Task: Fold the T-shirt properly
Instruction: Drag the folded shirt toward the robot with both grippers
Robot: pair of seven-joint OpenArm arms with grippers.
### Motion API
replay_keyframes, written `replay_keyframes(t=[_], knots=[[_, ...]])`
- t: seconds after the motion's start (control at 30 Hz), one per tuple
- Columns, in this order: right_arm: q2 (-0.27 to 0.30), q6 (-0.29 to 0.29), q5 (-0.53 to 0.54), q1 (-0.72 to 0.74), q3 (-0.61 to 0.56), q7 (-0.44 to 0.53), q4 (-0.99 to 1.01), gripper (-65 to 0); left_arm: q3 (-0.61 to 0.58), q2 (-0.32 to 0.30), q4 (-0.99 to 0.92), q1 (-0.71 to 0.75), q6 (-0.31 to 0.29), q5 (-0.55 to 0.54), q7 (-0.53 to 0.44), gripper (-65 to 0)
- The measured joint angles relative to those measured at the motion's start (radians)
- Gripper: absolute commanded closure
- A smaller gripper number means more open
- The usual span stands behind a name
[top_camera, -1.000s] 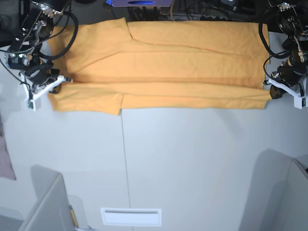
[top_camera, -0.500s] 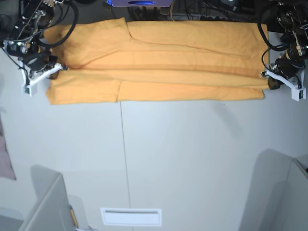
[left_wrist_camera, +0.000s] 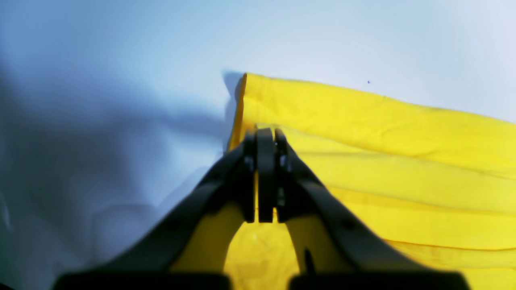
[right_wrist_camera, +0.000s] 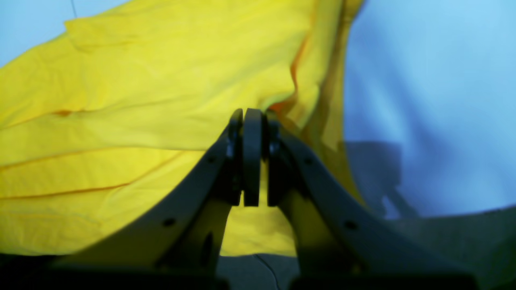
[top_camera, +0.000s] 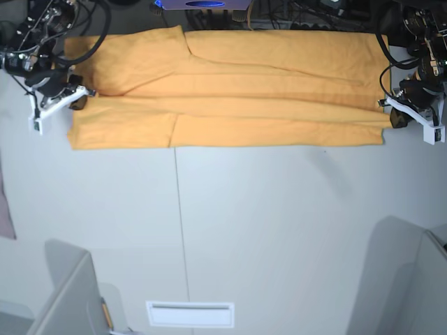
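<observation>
The orange-yellow T-shirt point(top_camera: 230, 91) lies in a long band folded lengthwise across the far part of the white table point(top_camera: 279, 223), plain side up. My left gripper point(top_camera: 386, 106) is at the shirt's right end, shut on a folded edge of the cloth, as the left wrist view shows point(left_wrist_camera: 264, 135) with the shirt point(left_wrist_camera: 383, 161) beyond it. My right gripper point(top_camera: 85, 94) is at the shirt's left end by the sleeve, shut on a fold there, as the right wrist view shows point(right_wrist_camera: 250, 114) over the shirt point(right_wrist_camera: 121, 100). No print shows.
A pinkish cloth point(top_camera: 5, 209) hangs at the table's left edge. Grey box corners stand at the front left point(top_camera: 66, 300) and front right point(top_camera: 412, 279). A white slotted plate point(top_camera: 190, 314) sits at the front. Cables and a blue device point(top_camera: 202, 4) line the back.
Both grippers have moved toward the back of the table, pulling the shirt's near fold with them. The shirt's front edge now lies farther back and straighter.
</observation>
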State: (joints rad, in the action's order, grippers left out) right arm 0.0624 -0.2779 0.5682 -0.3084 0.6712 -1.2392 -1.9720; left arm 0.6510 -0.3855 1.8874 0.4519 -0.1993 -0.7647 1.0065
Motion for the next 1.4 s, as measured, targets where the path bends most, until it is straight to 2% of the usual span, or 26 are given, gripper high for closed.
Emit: replay_keyframes(t=[0.23, 0.7, 0.87, 0.9, 0.93, 1.0, 1.07, 1.13, 1.23, 1.3, 1.33, 1.37, 1.4], knots=[[0.000, 0.000, 0.001, 0.028, 0.032, -0.068, 0.000, 0.0, 0.000, 0.000, 0.000, 0.000, 0.000, 0.000, 0.000, 0.0], [-0.003, 0.000, -0.006, 0.006, 0.029, -0.071, 0.003, 0.0, -0.003, 0.000, 0.002, 0.073, 0.000, 0.006, 0.006, 0.0], [-0.003, 0.000, -0.006, 0.006, 0.030, -0.109, 0.003, 0.0, -0.005, 0.000, 0.002, 0.069, 0.000, 0.003, 0.000, 0.0], [-0.003, 0.000, -0.006, 0.009, 0.032, -0.108, 0.003, 0.0, -0.003, 0.000, 0.002, 0.069, 0.000, 0.003, 0.001, -2.5], [-0.002, 0.000, -0.006, 0.011, 0.034, -0.106, 0.003, -2.9, -0.003, 0.000, 0.002, 0.069, 0.001, 0.004, 0.000, -7.6], [-0.001, 0.000, -0.007, 0.011, 0.034, -0.097, 0.003, -13.4, -0.002, 0.000, 0.002, 0.067, 0.004, 0.003, 0.000, -18.4], [0.000, 0.000, -0.007, 0.011, 0.036, -0.097, 0.003, -20.0, 0.026, 0.003, 0.002, 0.066, 0.002, 0.002, 0.005, -29.5], [0.000, 0.000, -0.007, 0.011, 0.037, -0.098, 0.003, -20.9, 0.092, 0.008, 0.002, 0.063, 0.001, 0.003, 0.002, -39.5], [0.000, 0.000, -0.007, 0.011, 0.037, -0.098, 0.002, -20.9, 0.146, 0.005, 0.003, 0.061, 0.008, 0.002, 0.000, -48.7], [0.000, 0.000, -0.006, 0.011, 0.035, -0.093, 0.002, -20.7, 0.143, 0.008, 0.003, 0.061, 0.008, -0.001, 0.001, -48.2], [0.000, 0.000, -0.007, 0.011, 0.031, -0.079, 0.001, -20.6, 0.143, 0.012, 0.003, 0.055, 0.006, -0.001, 0.002, -45.7], [-0.002, 0.000, -0.006, 0.011, 0.029, -0.061, 0.000, -19.5, 0.142, 0.017, 0.003, 0.047, 0.003, -0.001, 0.003, -40.3], [-0.002, 0.000, -0.008, 0.010, 0.014, -0.050, -0.003, -16.1, 0.142, 0.024, 0.002, 0.038, 0.004, 0.000, 0.003, -32.1]])
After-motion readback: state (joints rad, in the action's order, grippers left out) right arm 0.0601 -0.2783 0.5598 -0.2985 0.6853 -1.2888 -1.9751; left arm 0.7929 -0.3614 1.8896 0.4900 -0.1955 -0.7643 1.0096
